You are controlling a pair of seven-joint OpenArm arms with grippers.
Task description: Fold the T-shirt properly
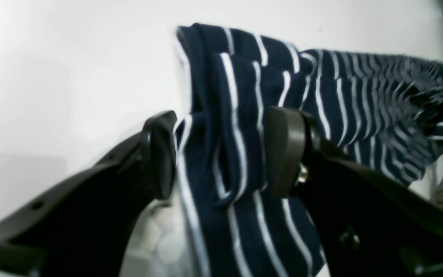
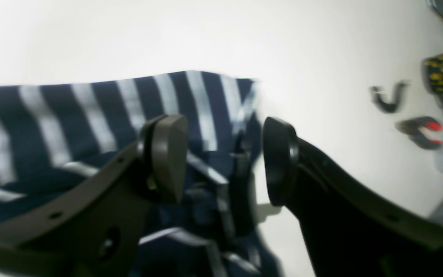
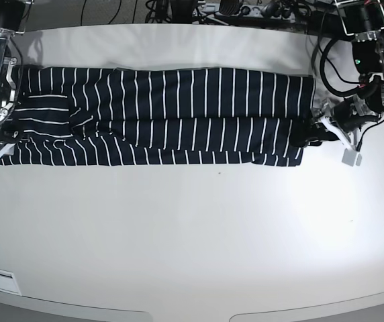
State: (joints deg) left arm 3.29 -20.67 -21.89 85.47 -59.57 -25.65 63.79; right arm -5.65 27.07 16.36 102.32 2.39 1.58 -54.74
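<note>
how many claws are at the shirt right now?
2. The left claw straddles the T-shirt at its end near the base view's right; the right claw straddles the opposite end.

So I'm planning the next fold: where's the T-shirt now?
In the base view the T-shirt lies as a long band across the table's far half.

Dark navy T-shirt (image 3: 158, 114) with thin white stripes; plain white table (image 3: 192, 228); black grippers, left (image 1: 221, 154), right (image 2: 225, 157).
</note>
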